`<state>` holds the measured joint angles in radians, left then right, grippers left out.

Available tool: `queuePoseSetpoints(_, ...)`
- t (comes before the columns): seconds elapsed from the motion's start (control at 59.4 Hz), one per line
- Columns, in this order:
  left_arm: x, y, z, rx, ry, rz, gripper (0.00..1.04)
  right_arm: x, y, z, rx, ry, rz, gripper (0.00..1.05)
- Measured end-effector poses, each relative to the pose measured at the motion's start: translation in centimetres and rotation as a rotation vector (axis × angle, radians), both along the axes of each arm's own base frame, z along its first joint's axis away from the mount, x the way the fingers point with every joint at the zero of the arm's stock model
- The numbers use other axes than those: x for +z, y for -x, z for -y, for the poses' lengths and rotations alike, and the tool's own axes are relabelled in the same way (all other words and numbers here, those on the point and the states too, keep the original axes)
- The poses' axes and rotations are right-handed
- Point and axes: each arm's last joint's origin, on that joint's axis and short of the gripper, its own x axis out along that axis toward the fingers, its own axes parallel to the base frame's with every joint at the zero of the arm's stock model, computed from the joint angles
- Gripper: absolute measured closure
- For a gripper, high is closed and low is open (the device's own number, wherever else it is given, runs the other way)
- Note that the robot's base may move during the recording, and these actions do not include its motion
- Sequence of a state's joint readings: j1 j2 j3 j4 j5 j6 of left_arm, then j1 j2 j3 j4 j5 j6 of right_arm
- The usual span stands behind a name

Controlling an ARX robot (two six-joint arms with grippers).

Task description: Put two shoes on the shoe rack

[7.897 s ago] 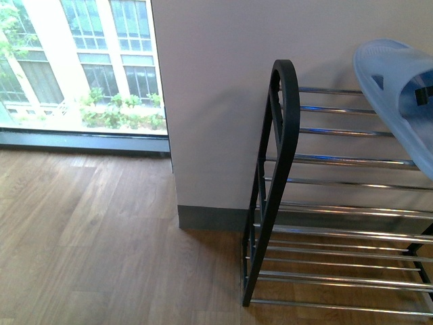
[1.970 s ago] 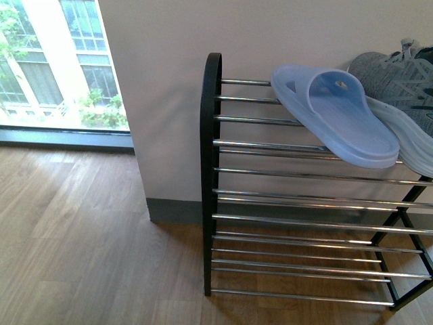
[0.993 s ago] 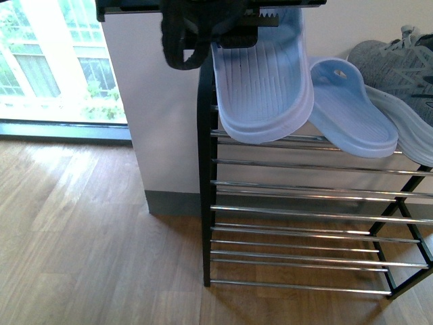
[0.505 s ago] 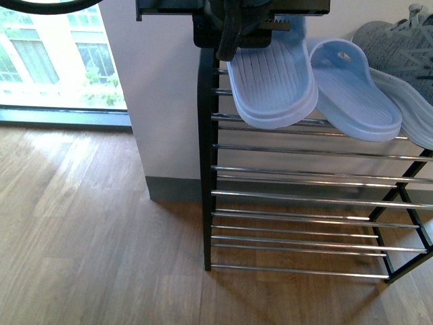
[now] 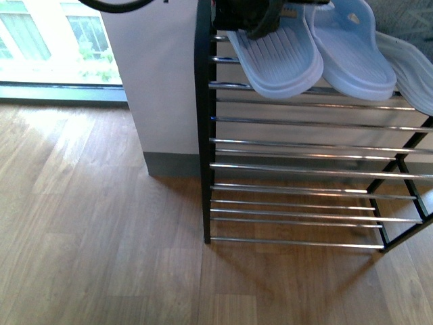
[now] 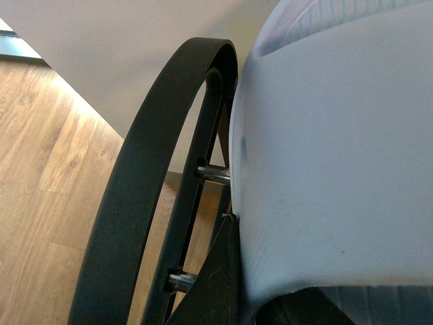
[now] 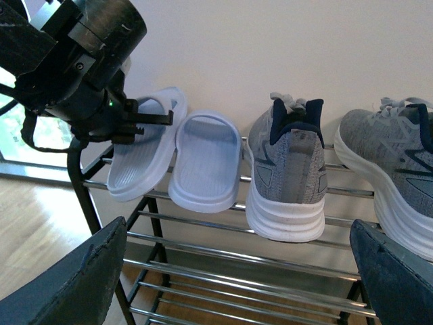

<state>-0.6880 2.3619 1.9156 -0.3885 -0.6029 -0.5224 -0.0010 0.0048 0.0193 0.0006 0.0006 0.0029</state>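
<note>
My left gripper (image 5: pixel 265 20) is shut on a pale blue slide (image 5: pixel 281 62) at the left end of the shoe rack's (image 5: pixel 203 135) top tier. The slide is tilted, ribbed sole outward and heel low over the front rods. In the left wrist view the slide (image 6: pixel 331 135) fills the frame beside the black rack upright (image 6: pixel 145 189). The right wrist view shows the held slide (image 7: pixel 139 169), a second slide (image 7: pixel 206 162) lying next to it, and two grey sneakers (image 7: pixel 287 183) (image 7: pixel 392 169) on the same tier. My right gripper (image 7: pixel 240 284) is open in front of the rack, holding nothing.
A white wall (image 5: pixel 166 81) with a grey skirting stands behind the rack's left end, and a window (image 5: pixel 54 40) lies further left. The lower chrome rods (image 5: pixel 298 203) carry nothing. Wood floor (image 5: pixel 101 237) spreads in front.
The left gripper has carried the slide in over the top tier, beside the other slide. The rack now sits higher in the front view.
</note>
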Motion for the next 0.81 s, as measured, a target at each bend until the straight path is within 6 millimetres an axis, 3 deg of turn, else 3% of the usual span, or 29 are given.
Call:
queuePoseSetpoints(0.387,-0.5,0.1,-0.2,0.016,-0.031,-0.021,1.03,0.0,0.0,0.0,0.0,0.0,0.0,0.09)
queuePoseSetpoints(0.808,1.7,-0.3,-0.4,-0.026,-0.133,-0.004,1.03,0.0,0.0,0.0,0.0,0.0,0.0,0.09)
